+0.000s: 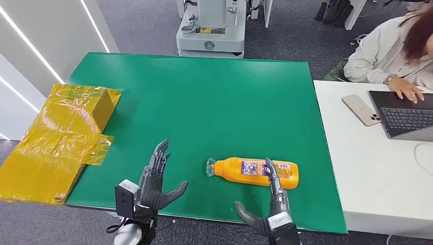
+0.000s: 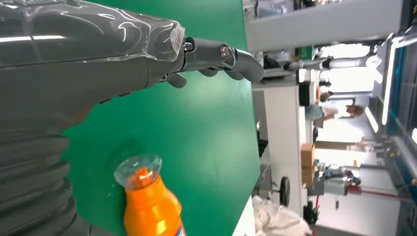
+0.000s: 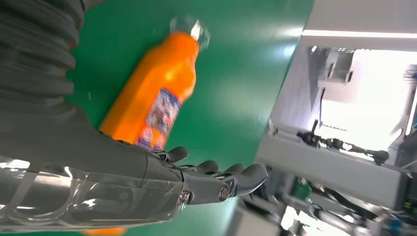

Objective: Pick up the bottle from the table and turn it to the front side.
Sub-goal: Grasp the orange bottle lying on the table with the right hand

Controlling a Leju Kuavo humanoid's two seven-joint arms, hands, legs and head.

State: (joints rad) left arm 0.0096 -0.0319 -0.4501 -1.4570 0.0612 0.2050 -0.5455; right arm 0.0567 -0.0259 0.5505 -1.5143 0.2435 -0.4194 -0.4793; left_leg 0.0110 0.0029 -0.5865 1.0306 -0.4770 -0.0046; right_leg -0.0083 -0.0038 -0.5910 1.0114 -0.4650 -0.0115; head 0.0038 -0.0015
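Green table mat (image 1: 204, 102), office floor beyond — orange bottle (image 1: 255, 171) lying on its side at 5 o'clock, cap toward 9; right hand (image 1: 273, 196) spread wide over its base, empty, seemingly poised to grasp; left hand (image 1: 155, 181) open alongside.

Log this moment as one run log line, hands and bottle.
left hand: open, holding nothing | right hand: open over bottle | bottle: lying on green table, cap toward left hand | pickup: not yet done

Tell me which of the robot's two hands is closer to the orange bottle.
The right hand: its fingers reach over the lying orange bottle near its base. The left hand hovers open over bare green table, apart from the cap end.
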